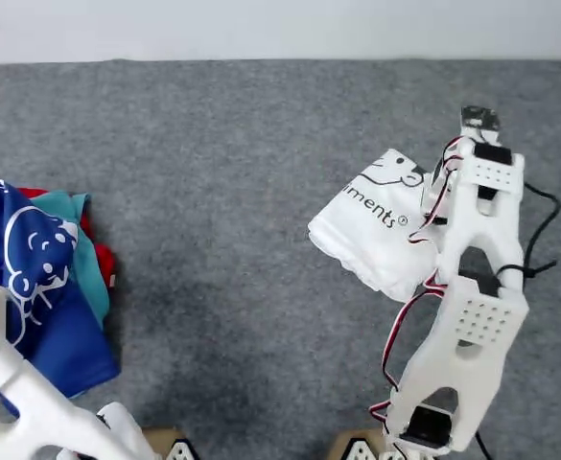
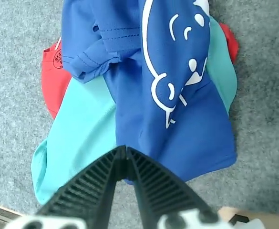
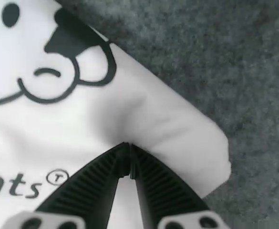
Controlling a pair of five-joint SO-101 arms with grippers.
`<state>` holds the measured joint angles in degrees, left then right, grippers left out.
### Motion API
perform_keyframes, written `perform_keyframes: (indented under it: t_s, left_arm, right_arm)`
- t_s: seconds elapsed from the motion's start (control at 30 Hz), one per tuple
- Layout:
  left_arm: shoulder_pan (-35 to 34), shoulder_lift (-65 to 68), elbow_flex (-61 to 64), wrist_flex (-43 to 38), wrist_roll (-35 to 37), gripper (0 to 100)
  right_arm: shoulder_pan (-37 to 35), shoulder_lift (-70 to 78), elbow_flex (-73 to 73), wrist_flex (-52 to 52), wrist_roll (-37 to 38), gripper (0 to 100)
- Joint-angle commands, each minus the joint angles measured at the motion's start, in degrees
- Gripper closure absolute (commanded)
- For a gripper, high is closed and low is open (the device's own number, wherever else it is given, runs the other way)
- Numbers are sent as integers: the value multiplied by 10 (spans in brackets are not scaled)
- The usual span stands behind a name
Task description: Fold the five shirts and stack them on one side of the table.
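Pinching lettered white shirt (image 3: 168,119), right claw (image 3: 128,151), left claw (image 2: 126,152) closed over blue shirt (image 2: 177,133)

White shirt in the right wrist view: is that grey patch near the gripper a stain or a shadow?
Right wrist view: likely a soft shadow in a fold of the white shirt, just beyond the gripper. High view: the shirt shows only black print, no glare.
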<state>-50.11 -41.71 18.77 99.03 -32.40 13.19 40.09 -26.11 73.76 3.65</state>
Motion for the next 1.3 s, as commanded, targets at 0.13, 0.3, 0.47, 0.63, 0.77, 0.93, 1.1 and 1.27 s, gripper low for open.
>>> perform_keyframes:
  t_s: [0.13, 0.3, 0.47, 0.63, 0.77, 0.93, 1.1, 1.27]
  left_arm:
    - [3, -10, -3, -11, -4, 994]
    - [3, -9, -3, -11, -4, 994]
    - [3, -9, -3, -11, -5, 994]
    - [3, -9, -3, -11, -5, 994]
    - [3, -8, -3, -11, -5, 994]
    - [2, -8, -2, -11, -6, 994]
    - [2, -8, -2, -11, -6, 994]
    - [3, -8, -1, -11, -6, 994]
  right_arm:
    - [-38, -117, -101, 147, -4, 990]
    - [-77, -145, -101, 183, -26, 910]
    - [-114, -139, -100, 220, -256, 660]
    - [-145, -104, -100, 190, -394, 510]
    - [-145, -59, -100, 149, -439, 525]
    - [-126, -17, -100, 109, -455, 526]
    - [-120, 23, -100, 75, -454, 526]
    - [-116, 73, -101, 52, -455, 528]
